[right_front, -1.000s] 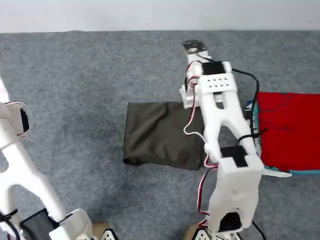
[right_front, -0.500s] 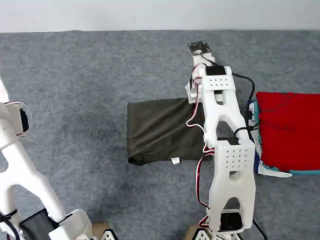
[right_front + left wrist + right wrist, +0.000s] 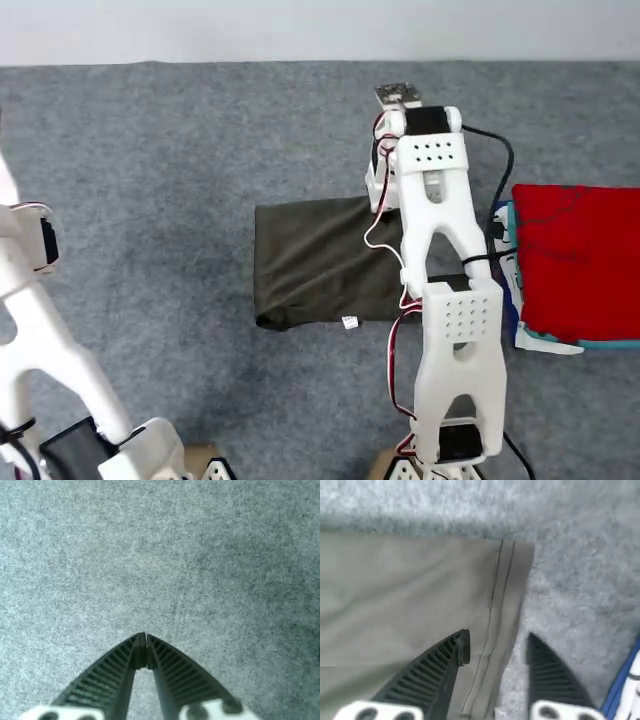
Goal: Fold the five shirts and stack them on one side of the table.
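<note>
Surroundings: red folded shirt lying atop a stack, right of the olive-green folded shirt, on the grey felt table.
Obstruction: right arm covering that shirt's right edge.
Right wrist view: right gripper hanging released above its stitched hem.
Left wrist view: left gripper hanging clenched over bare felt.

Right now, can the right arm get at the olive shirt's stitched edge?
Probably yes. The right gripper is open and sits right over the olive shirt, its stitched edge lying between the jaws. Nothing lies in between; the red shirt is off to the side.

The right arm covers part of the olive shirt.
</note>
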Available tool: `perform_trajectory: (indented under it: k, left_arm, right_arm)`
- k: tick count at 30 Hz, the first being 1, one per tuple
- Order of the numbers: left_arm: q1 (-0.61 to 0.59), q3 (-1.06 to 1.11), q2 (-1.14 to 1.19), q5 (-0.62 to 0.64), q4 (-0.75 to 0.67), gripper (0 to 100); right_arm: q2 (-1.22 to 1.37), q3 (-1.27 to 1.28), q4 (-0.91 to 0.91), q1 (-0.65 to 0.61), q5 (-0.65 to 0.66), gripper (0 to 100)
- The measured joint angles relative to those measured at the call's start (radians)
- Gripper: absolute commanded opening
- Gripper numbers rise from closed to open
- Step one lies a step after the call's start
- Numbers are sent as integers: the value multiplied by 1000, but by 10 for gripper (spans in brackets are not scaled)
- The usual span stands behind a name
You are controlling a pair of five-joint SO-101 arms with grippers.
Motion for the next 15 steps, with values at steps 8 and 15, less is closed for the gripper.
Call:
perform_trajectory:
  k: [8, 15]
  left_arm:
    - [0, 0, 0, -6, 0, 5]
    - [0, 0, 0, -6, 0, 5]
  right_arm:
    - [-89, 250, 0, -130, -149, 362]
    - [-34, 264, -18, -181, -241, 362]
